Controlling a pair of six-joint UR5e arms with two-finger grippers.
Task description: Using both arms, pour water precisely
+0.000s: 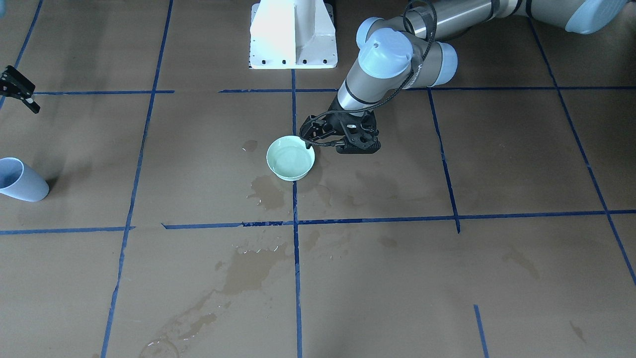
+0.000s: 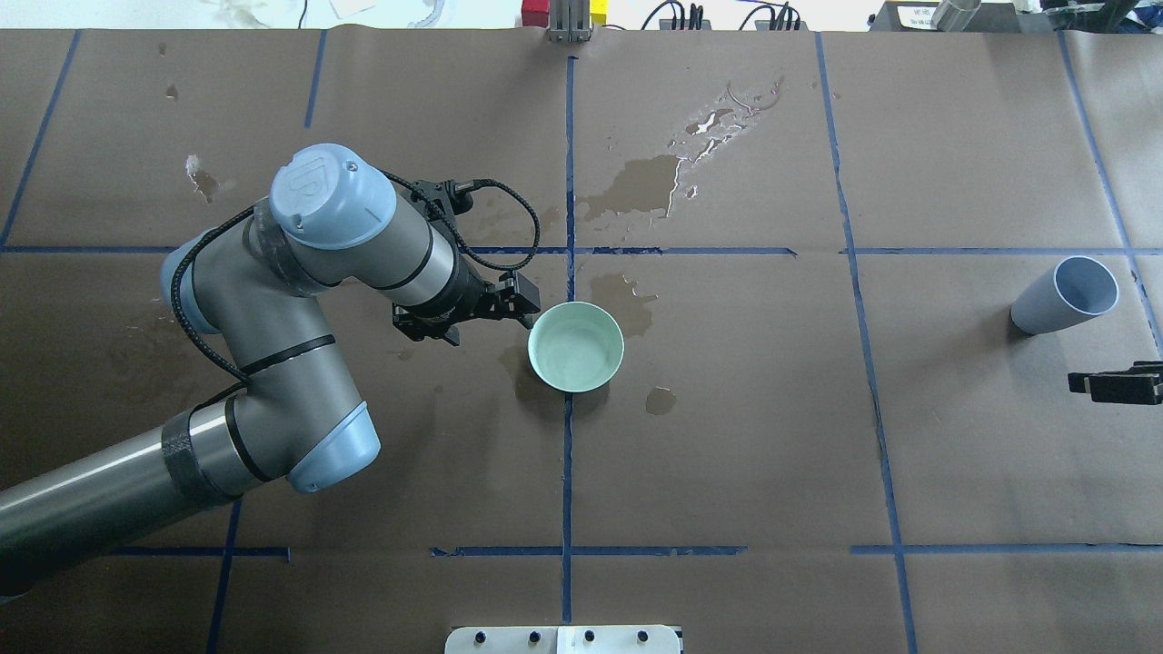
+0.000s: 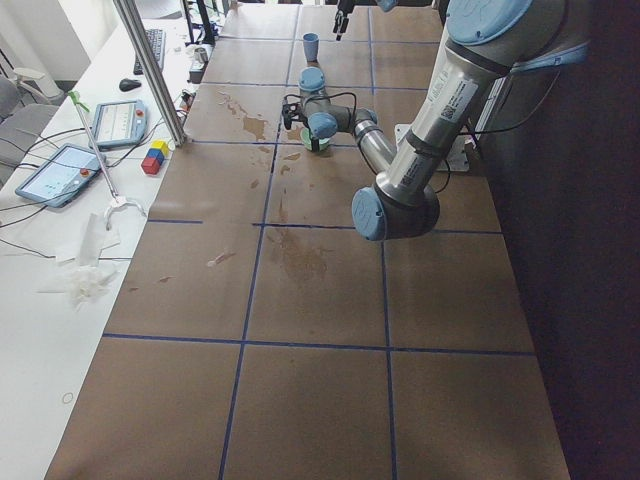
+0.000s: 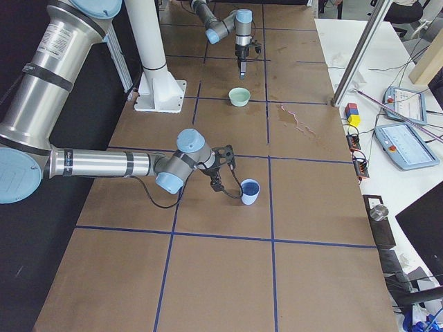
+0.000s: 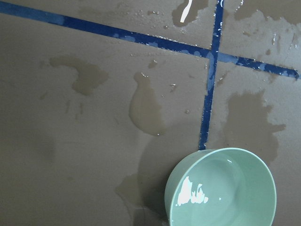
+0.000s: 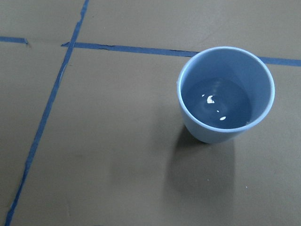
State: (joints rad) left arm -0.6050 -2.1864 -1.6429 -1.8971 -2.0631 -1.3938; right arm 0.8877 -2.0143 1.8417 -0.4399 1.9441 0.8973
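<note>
A pale green bowl (image 1: 290, 159) (image 2: 576, 345) stands near the table's middle, with a shallow layer of clear water (image 5: 225, 186) in it. My left gripper (image 1: 306, 136) (image 2: 525, 304) is low beside the bowl's rim on the robot's left side; its fingers look open and hold nothing. A light blue cup (image 2: 1063, 295) (image 1: 20, 180) stands upright far out on the robot's right, with water (image 6: 218, 106) in its bottom. My right gripper (image 2: 1077, 381) (image 4: 223, 178) hovers just short of the cup, apart from it, fingers spread and empty. Neither wrist view shows any fingers.
Dark wet stains (image 1: 258, 266) (image 2: 645, 186) lie around the bowl and toward the far side. Blue tape lines (image 2: 569, 454) grid the brown table. The white pedestal (image 1: 293, 35) sits at the robot's edge. Tablets (image 3: 60, 170), coloured blocks (image 3: 155, 157) and a metal post (image 3: 150, 70) are on the side bench.
</note>
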